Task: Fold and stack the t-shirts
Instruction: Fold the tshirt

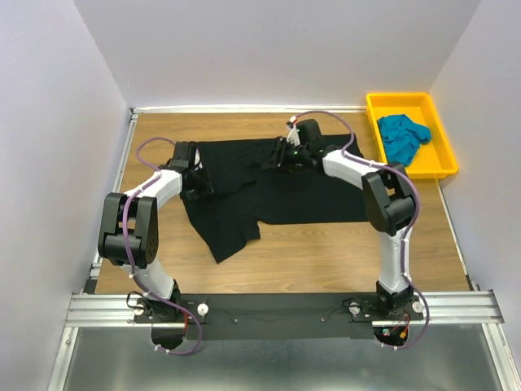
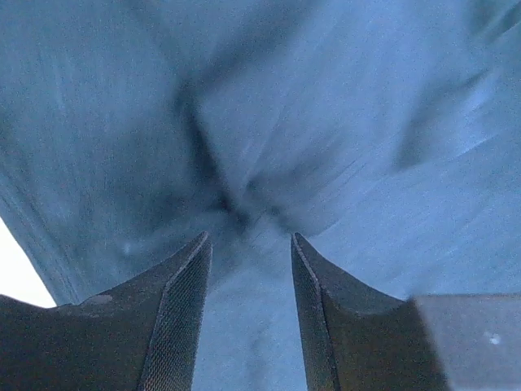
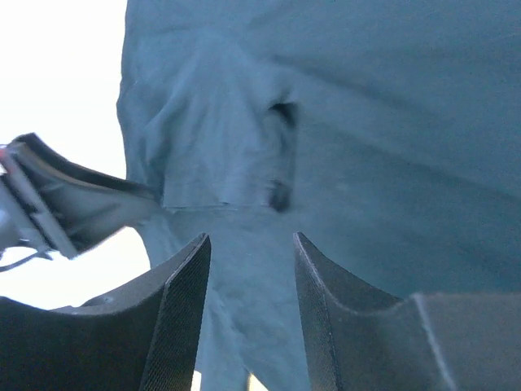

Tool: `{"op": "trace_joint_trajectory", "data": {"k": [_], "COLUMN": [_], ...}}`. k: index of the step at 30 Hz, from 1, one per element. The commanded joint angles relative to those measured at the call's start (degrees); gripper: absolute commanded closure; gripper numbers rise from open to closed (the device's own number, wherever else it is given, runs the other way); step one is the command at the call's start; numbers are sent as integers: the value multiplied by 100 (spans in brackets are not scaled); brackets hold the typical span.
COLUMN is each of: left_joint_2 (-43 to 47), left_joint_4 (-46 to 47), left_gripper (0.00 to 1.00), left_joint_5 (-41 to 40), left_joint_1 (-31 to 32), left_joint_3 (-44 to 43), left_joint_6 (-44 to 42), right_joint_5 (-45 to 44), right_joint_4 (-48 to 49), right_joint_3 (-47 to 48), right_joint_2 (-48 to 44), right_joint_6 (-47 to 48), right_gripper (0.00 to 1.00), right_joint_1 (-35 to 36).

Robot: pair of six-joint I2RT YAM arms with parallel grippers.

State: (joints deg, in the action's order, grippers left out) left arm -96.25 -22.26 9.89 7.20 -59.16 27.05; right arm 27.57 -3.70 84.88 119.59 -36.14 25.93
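The large black t-shirt (image 1: pixel 285 195) lies spread on the wooden table, with one flap trailing toward the near edge. My left gripper (image 1: pixel 198 181) rests low over its left edge. In the left wrist view the gripper (image 2: pixel 248 236) is open, and creased cloth (image 2: pixel 326 122) shows past the gap with nothing pinched. My right gripper (image 1: pixel 275 159) sits over the shirt's far middle. It too is open (image 3: pixel 248 236), above a folded seam of the cloth (image 3: pixel 391 122). The teal-blue t-shirt (image 1: pixel 402 137) lies crumpled in the tray.
A yellow plastic tray (image 1: pixel 399 102) stands at the far right corner of the table. White walls close in the left, back and right sides. Bare wood (image 1: pixel 326 252) shows between the shirt and the arm bases.
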Motion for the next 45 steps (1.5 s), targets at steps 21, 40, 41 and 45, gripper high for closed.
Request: {"op": "trace_joint_trajectory", "data": {"k": [21, 40, 41, 45], "left_joint_2": [-34, 282, 265, 115], "left_joint_4": [222, 64, 99, 213], "left_gripper": [59, 63, 64, 69], "left_joint_5": [-14, 294, 303, 434], "left_joint_1": [36, 36, 36, 36], "left_joint_3": [176, 141, 150, 141], "left_joint_6": [-112, 11, 28, 90], "right_joint_5": [468, 750, 741, 706], "right_joint_4": [1179, 1126, 1118, 1109], "right_joint_3": [274, -147, -173, -226], "right_joint_2": [1286, 750, 733, 689], "right_joint_6": [-921, -614, -613, -596], "right_gripper": [61, 99, 99, 99], "right_joint_1": [439, 351, 342, 290]}}
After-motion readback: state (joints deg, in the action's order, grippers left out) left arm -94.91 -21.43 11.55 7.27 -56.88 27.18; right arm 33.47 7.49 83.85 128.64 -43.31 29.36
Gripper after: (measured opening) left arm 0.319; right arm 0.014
